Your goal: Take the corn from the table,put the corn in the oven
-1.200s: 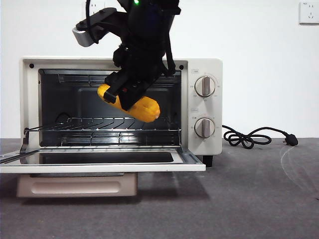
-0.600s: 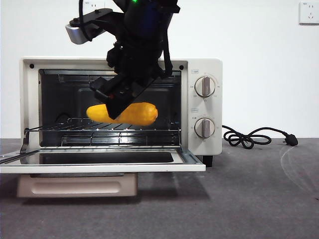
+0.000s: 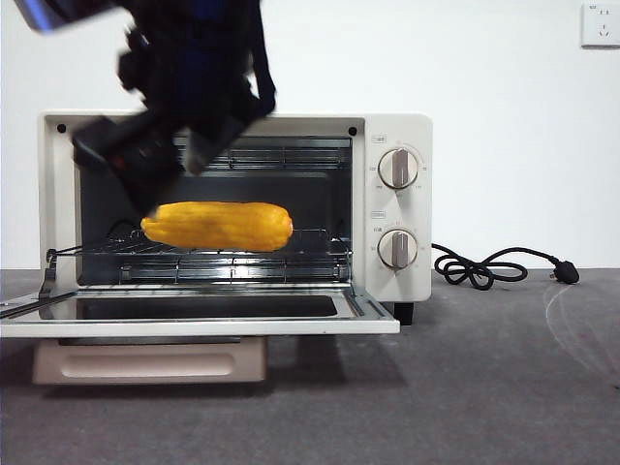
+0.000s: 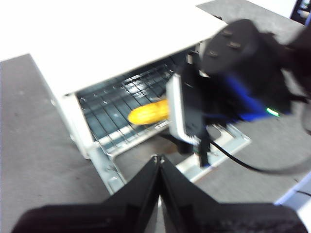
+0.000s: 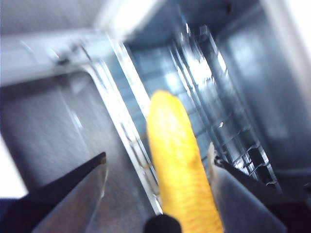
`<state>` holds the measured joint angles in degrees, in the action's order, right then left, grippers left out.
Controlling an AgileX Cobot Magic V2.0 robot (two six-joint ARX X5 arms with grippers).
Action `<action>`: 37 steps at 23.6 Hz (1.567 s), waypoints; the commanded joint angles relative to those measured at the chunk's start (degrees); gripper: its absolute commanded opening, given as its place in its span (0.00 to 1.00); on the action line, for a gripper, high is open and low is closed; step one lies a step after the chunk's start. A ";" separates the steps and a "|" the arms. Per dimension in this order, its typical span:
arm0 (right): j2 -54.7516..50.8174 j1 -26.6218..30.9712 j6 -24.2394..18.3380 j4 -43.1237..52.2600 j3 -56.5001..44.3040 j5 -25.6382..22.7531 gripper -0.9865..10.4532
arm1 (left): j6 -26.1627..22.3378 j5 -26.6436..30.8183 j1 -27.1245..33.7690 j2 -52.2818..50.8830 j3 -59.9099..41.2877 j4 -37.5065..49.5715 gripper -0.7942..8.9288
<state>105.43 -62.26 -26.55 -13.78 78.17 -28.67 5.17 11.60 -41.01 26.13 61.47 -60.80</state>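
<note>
The corn (image 3: 218, 225) lies level on the wire rack (image 3: 310, 247) inside the cream oven (image 3: 392, 126), whose door (image 3: 194, 325) hangs open and flat. My right gripper (image 3: 150, 170), blurred by motion, hovers at the cavity's upper left, just above the cob's left end. In the right wrist view that gripper (image 5: 158, 162) is open, and the corn (image 5: 177, 170) shows between its spread jaws without touching them. My left gripper (image 4: 158, 158) is shut on nothing, off to the side of the oven (image 4: 121, 39), looking at the corn (image 4: 148, 112) and the other arm.
Two round knobs (image 3: 398, 168) sit on the oven's right panel. A black power cord (image 3: 484, 266) lies coiled on the dark grey table (image 3: 484, 387) to the right. A wall socket (image 3: 601, 24) is at the top right.
The corn went from tilted in the right gripper to lying flat on the rack. The right gripper let it go and swung left, away from the oven's middle.
</note>
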 commanded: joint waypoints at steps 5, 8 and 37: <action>-6.97 -6.95 4.79 -4.07 0.07 -4.52 0.39 | -1.79 7.37 -0.17 0.63 0.02 3.69 0.08; -12.04 -10.40 8.66 -9.81 0.07 -6.14 0.38 | -4.46 11.19 -0.17 2.93 0.02 6.34 0.08; -46.05 -6.82 32.39 -44.52 0.07 15.61 0.08 | -10.91 -36.65 26.95 27.80 -2.62 16.66 0.07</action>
<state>59.31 -70.26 5.17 -58.65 78.19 -14.85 -5.54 -23.24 -16.19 54.11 60.05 -43.55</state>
